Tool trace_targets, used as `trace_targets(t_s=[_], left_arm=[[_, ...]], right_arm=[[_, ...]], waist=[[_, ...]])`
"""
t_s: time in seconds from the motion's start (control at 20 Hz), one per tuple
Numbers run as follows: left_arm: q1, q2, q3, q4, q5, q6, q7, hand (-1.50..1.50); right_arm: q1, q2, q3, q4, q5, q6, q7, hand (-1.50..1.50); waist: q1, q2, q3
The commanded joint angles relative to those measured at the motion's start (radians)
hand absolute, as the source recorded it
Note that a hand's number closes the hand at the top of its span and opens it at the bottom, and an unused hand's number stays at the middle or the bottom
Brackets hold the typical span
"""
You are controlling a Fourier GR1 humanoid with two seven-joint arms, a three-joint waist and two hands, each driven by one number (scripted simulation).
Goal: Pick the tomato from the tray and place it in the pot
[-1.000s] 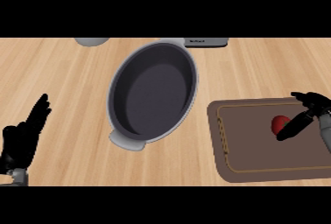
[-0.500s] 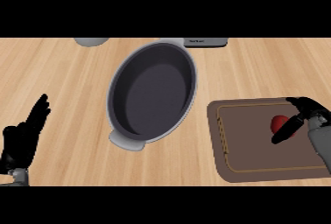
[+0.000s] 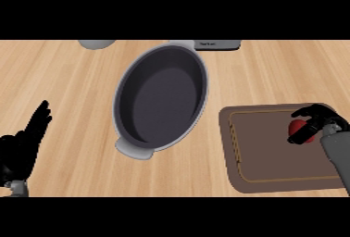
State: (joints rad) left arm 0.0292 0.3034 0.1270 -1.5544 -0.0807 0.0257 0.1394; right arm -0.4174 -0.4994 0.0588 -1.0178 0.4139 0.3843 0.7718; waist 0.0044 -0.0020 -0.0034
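A red tomato [image 3: 296, 126] lies on the brown tray [image 3: 266, 157] at the right of the head view, mostly hidden. My right hand [image 3: 315, 121] is over it with fingers and thumb curled round it. A large oval grey pot [image 3: 161, 99] stands in the middle of the wooden counter, to the left of the tray and apart from it; nothing shows inside. My left hand [image 3: 24, 148] rests open at the lower left edge, fingers pointing up, far from the pot.
The pot has a grey handle [image 3: 133, 149] at its near end. At the back edge a round grey object [image 3: 96, 43] and a grey appliance base [image 3: 217, 45] are partly visible. Bare wooden counter [image 3: 75, 88] lies left of the pot.
My right hand has slid a little left and down over the tomato, and its fingers have closed further round it. The left hand, pot and tray have not moved.
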Motion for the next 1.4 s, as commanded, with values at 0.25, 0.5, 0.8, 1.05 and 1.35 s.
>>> trace_targets(t_s=[0.25, 0.5, 0.8, 1.05, 1.35], left_arm=[[-0.006, 0.013, 0.055, 0.048, -0.004, -0.049, -0.046, 0.0], [-0.013, -0.046, 0.002, -0.012, -0.046, -0.005, 0.019, 0.0], [-0.065, -0.04, -0.054, 0.006, -0.041, -0.066, 0.0, 0.0], [-0.113, -0.051, -0.071, 0.02, -0.055, -0.06, 0.033, 0.0], [-0.098, -0.069, -0.077, 0.02, -0.069, -0.037, 0.043, 0.0]], right_arm=[[0.001, 0.031, -0.008, 0.047, 0.093, -0.014, -0.117, 1.5], [-0.013, 0.148, 0.077, -0.087, 0.127, -0.01, -0.058, 1.5], [-0.245, 0.489, 0.447, -0.198, 0.228, -0.038, -0.052, 1.5], [-0.382, 0.496, 0.681, -0.228, 0.236, -0.155, 0.146, 1.5], [-0.559, 0.499, 0.836, -0.298, 0.355, -0.349, 0.385, 1.5]], waist=[[-0.001, 0.002, 0.003], [-0.003, -0.001, 0.003], [0.166, 0.006, -0.002], [0.154, 0.006, 0.0], [0.12, -0.008, 0.0]])
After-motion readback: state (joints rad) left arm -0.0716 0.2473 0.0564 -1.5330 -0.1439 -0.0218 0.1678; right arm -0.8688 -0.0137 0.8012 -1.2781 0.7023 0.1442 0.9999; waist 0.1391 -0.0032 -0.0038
